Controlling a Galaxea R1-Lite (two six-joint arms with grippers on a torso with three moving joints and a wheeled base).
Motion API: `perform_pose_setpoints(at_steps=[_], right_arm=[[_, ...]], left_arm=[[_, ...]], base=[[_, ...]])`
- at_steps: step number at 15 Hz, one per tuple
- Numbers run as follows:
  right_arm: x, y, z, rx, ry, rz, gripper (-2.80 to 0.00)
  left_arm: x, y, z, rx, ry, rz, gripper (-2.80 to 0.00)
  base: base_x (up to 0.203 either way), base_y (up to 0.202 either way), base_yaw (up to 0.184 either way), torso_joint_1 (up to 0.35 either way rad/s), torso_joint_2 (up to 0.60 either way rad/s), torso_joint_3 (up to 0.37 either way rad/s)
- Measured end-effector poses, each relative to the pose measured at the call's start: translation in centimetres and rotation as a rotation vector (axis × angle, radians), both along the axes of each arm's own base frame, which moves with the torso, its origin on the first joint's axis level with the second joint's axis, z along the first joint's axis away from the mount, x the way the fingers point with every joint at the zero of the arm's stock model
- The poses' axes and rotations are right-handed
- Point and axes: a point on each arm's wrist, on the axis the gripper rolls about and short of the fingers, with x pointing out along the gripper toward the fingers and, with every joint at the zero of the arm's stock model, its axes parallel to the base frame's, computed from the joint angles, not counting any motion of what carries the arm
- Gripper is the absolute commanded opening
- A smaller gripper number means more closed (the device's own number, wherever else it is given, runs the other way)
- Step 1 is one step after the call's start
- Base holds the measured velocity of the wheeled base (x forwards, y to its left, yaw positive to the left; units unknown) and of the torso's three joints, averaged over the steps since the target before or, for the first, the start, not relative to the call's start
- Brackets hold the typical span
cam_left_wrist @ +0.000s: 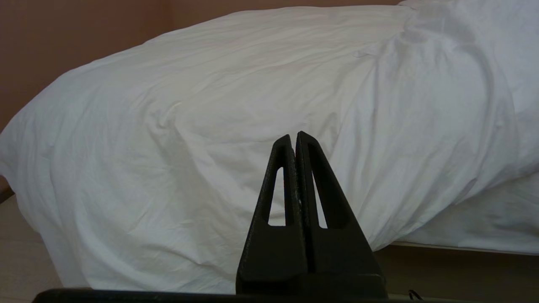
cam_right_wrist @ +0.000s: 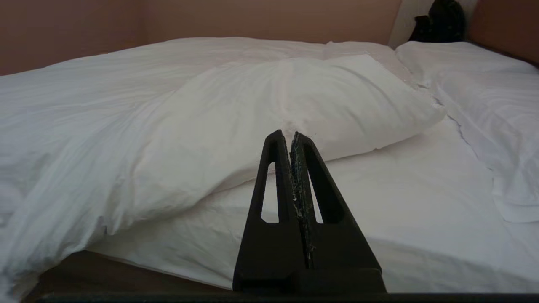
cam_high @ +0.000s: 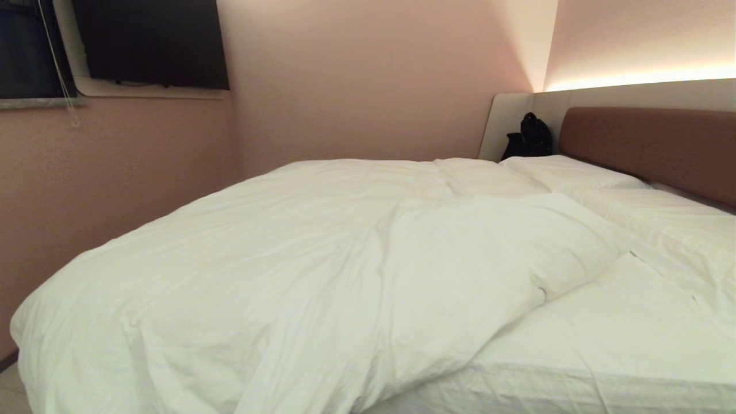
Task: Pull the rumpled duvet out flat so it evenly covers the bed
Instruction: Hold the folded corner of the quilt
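Observation:
The puffy white duvet [cam_high: 276, 270] lies rumpled over the left and far part of the bed [cam_high: 604, 345], its near right corner folded back so bare sheet shows. Neither arm appears in the head view. My left gripper [cam_left_wrist: 294, 135] is shut and empty, facing the duvet [cam_left_wrist: 189, 139] where it hangs over the bed's side. My right gripper [cam_right_wrist: 286, 134] is shut and empty too, pointing over the bare sheet [cam_right_wrist: 400, 198] toward the folded-back edge of the duvet [cam_right_wrist: 261, 109]. It touches nothing.
White pillows [cam_high: 661, 224] lie along the reddish-brown headboard [cam_high: 650, 146] at the right. A black bag [cam_high: 532, 137] sits in the far corner. A pink wall [cam_high: 115, 184] runs close along the bed's left side, under a dark screen [cam_high: 149, 40].

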Motion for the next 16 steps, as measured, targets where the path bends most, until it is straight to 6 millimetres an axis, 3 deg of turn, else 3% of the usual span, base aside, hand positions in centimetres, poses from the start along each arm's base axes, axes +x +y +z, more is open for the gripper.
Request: perform_pose_setpoints(at_steps=[3, 6, 9, 12, 14, 16], right_arm=[[4.4, 0.1, 4.3, 0.003, 0.096, 0.041, -2.8], [13.7, 0.4, 8.7, 0.014, 0.221, 0.089, -2.8], [24.2, 1.6, 10.9, 0.028, 0.292, 0.129, -2.8], [33.2, 3.6, 10.0, 0.032, 0.37, 0.151, -2.8], [37.2, 5.0, 7.6, 0.026, 0.451, 0.159, -2.8], [39.5, 5.9, 5.1, 0.017, 0.522, 0.163, -2.8]], left_arm=[[0.0, 0.0, 0.0, 0.0, 0.0, 0.0, -2.8], [0.0, 0.0, 0.0, 0.0, 0.0, 0.0, -2.8], [0.0, 0.0, 0.0, 0.0, 0.0, 0.0, -2.8], [0.0, 0.0, 0.0, 0.0, 0.0, 0.0, -2.8], [0.0, 0.0, 0.0, 0.0, 0.0, 0.0, -2.8], [0.0, 0.0, 0.0, 0.0, 0.0, 0.0, -2.8]], base=[[0.0, 0.0, 0.0, 0.0, 0.0, 0.0], [0.0, 0.0, 0.0, 0.0, 0.0, 0.0], [0.0, 0.0, 0.0, 0.0, 0.0, 0.0], [0.0, 0.0, 0.0, 0.0, 0.0, 0.0], [0.0, 0.0, 0.0, 0.0, 0.0, 0.0], [0.0, 0.0, 0.0, 0.0, 0.0, 0.0]])
